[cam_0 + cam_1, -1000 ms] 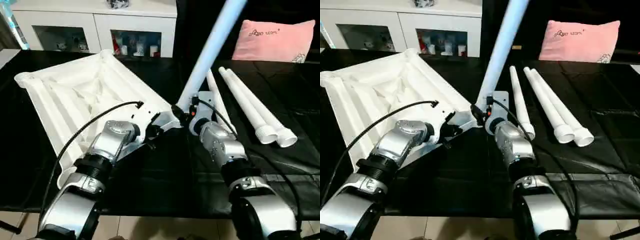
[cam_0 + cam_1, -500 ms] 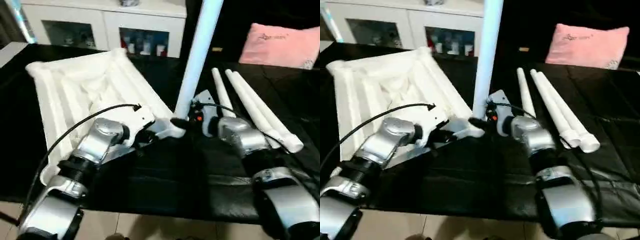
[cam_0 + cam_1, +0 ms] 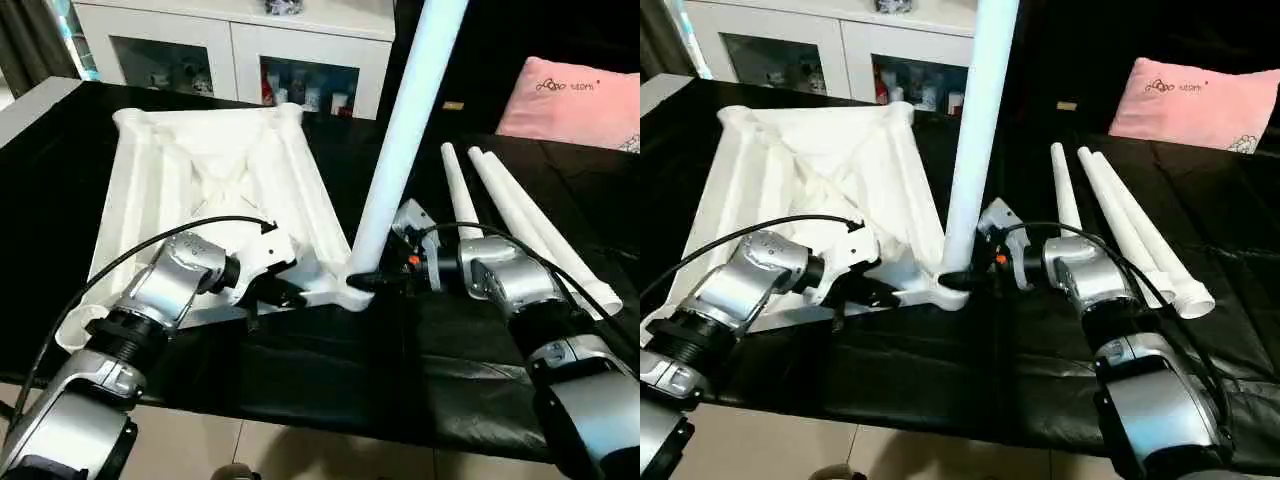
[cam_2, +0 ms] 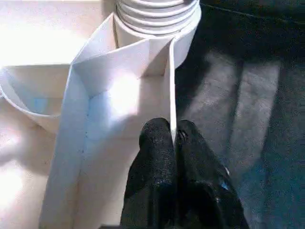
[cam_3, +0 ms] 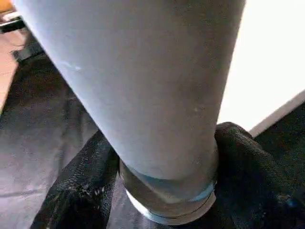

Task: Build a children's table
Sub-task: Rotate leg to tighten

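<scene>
The pink pillow bears small dark lettering, too small to read.

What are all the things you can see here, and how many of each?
tabletop: one, white, upside down on the black table, ribs showing.
standing leg: one, white, rising from the tabletop's near corner socket.
spare legs: three, white, lying side by side right of the tabletop.
black table: one, under everything.
pink pillow: one, far right, behind the table.
cabinet: one, white with glass doors, at the back.
left gripper: one, black fingers, shut on a tabletop rib.
right gripper: one, black fingers, shut on the standing leg's base.
</scene>
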`<state>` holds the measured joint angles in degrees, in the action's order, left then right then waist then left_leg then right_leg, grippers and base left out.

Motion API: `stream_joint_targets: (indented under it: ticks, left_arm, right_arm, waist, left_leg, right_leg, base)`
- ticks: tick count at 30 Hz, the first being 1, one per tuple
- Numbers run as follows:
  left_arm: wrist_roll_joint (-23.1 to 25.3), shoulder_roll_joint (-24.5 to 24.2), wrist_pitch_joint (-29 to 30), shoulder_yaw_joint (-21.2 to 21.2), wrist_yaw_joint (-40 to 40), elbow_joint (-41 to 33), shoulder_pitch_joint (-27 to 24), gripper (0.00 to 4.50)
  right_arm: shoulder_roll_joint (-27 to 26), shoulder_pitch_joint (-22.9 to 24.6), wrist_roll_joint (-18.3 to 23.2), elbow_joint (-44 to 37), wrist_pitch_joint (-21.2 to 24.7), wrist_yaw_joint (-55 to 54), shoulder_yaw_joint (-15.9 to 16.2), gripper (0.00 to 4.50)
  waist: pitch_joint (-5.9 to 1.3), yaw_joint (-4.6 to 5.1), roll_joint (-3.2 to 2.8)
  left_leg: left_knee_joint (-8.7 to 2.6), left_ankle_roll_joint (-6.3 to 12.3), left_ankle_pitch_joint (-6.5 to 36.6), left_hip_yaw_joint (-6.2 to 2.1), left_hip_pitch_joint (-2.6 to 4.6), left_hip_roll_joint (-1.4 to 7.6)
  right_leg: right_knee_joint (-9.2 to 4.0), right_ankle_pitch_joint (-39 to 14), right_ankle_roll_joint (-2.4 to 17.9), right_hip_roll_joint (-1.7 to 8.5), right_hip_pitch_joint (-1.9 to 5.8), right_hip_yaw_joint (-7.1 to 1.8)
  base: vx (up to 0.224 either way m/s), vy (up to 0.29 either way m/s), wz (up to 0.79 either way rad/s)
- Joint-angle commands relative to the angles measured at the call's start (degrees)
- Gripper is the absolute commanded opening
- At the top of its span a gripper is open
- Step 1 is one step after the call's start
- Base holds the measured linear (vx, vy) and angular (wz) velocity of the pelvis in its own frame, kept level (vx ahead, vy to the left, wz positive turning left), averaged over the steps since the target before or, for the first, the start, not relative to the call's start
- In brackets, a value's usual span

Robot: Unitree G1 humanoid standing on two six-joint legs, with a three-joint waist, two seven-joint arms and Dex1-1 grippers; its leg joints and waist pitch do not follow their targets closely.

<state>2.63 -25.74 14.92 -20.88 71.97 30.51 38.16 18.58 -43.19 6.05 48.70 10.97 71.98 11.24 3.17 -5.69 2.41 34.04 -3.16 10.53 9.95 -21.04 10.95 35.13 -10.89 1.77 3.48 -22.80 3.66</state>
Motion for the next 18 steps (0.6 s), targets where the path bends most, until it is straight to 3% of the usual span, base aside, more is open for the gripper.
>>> stream_joint_targets:
  ticks: [1, 8, 15, 16, 18]
  left_arm:
    - [-1.2, -0.4, -1.2, -1.8, 5.7, -2.7, 0.0, 0.00]
    - [-1.2, -0.4, -1.5, -2.8, 7.4, -2.9, 0.0, 0.00]
    - [-0.2, 0.9, -1.0, -2.4, 3.8, -0.3, 1.2, 0.00]
    - [-0.1, 1.1, -0.9, -2.2, 3.2, 0.0, 1.3, 0.00]
    - [-0.4, 2.2, 0.1, -1.3, 1.0, 0.8, 1.5, 0.00]
  right_arm:
    - [2.0, 3.4, -5.0, 3.8, 1.5, 0.4, 3.9, 2.66]
    - [2.0, 4.3, -5.9, 3.3, 0.2, 1.4, 5.4, 2.66]
    - [1.0, 5.7, -4.9, 2.3, 0.4, -1.0, 4.1, 2.66]
    - [0.8, 5.7, -4.7, 2.5, 0.4, -1.6, 3.8, 2.66]
    - [-0.4, 5.8, -3.6, 3.5, 1.3, -6.7, 1.5, 2.66]
  waist:
    - [-3.80, 0.24, -0.77]
    - [-3.66, 0.35, -1.00]
    - [-3.65, 0.33, -1.08]
    - [-3.54, 0.31, -1.38]
    - [-2.89, 0.55, -1.47]
  left_leg:
    - [-3.90, 1.23, 8.5, -0.32, 0.97, 2.85]
    - [-4.16, -0.11, 11.3, -0.46, 1.16, 2.87]
    - [-4.24, -0.24, 11.6, -0.51, 1.19, 2.84]
    - [-4.32, -0.53, 12.7, -0.52, 1.32, 2.86]
    - [-4.75, -1.60, 18.1, -0.67, 1.86, 2.87]
  right_leg:
    - [-3.34, -6.3, 14.1, 4.88, 2.88, -2.83]
    - [-3.76, -9.5, 13.7, 4.86, 2.82, -2.84]
    - [-3.81, -9.0, 13.8, 4.82, 2.87, -2.82]
    - [-4.05, -10.1, 13.6, 4.86, 2.75, -2.82]
    - [-4.87, -17.8, 12.4, 4.98, 2.47, -2.88]
  base:
    - [0.000, 0.000, 0.00]
    - [0.000, 0.000, 0.00]
    - [0.000, 0.000, 0.00]
    - [0.000, 0.000, 0.00]
    - [0.000, 0.000, 0.00]
